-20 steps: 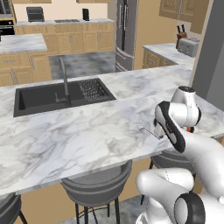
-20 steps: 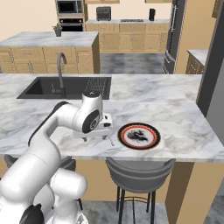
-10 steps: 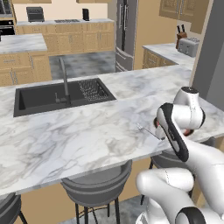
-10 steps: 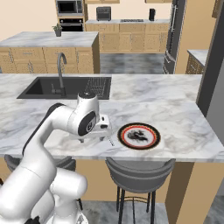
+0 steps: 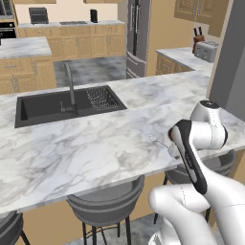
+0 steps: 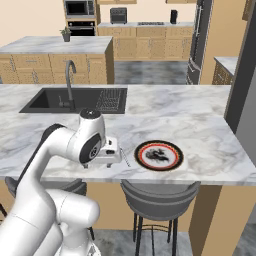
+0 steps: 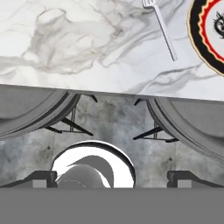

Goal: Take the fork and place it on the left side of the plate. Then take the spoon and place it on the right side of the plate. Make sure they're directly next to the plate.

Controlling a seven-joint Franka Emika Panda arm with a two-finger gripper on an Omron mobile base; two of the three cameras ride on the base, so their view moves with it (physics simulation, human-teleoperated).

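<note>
The fork (image 7: 161, 27) lies flat on the marble counter, just left of the plate (image 7: 209, 34), with a narrow gap between them. In the right base view the fork (image 6: 126, 160) sits between my hand (image 6: 109, 154) and the red-and-black rimmed plate (image 6: 159, 155). From the left base the fork (image 5: 159, 140) shows beside my forearm, which hides the plate. My gripper (image 7: 113, 178) is open wide and holds nothing. It hangs over the counter's front edge, short of the fork. The spoon is out of view.
A dark sink (image 6: 75, 100) with a faucet (image 6: 70, 82) is set in the counter at the back left. Grey stools (image 6: 159, 192) stand below the counter's front edge (image 7: 109, 89). A toaster (image 5: 206, 50) sits on the far right counter.
My hand has drawn back and down toward the counter's front edge. The jaws stay open. Fork and plate have not moved.
</note>
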